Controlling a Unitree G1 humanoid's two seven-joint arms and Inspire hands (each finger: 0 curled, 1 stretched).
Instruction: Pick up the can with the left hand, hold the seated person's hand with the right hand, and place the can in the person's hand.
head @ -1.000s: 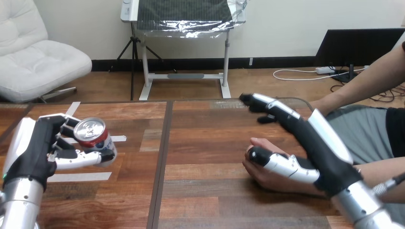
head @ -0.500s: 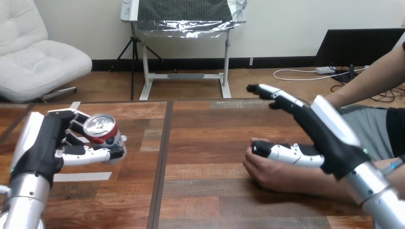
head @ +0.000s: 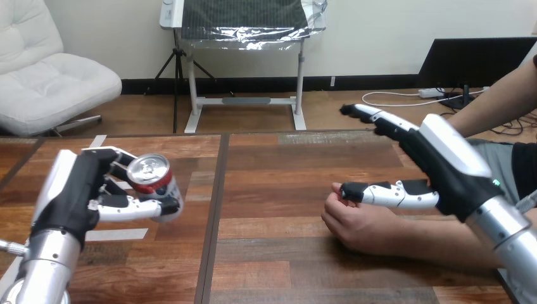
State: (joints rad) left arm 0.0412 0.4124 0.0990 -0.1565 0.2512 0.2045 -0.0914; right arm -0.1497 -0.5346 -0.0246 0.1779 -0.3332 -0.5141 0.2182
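A red and blue can point(head: 152, 179) with a silver top is held tilted above the table's left part, my left hand point(head: 76, 197) shut on it with fingers and thumb curled round its sides. The person's hand point(head: 356, 221) rests on the table at the right, loosely curled, its forearm running off to the right. My right hand point(head: 446, 170) hovers over it, open, fingers straight and pointing far left. Its thumb point(head: 375, 192) lies just above the person's knuckles; I cannot tell if they touch.
The wooden table point(head: 272, 259) has a dark seam point(head: 214, 209) running front to back between the two hands. White tape strips point(head: 119, 234) lie on the left part under the can. The person's other arm point(head: 500, 104) crosses the upper right.
My left hand has carried the can to the right, towards the seam. My right hand has drawn back to the right, its thumb moving over the person's hand.
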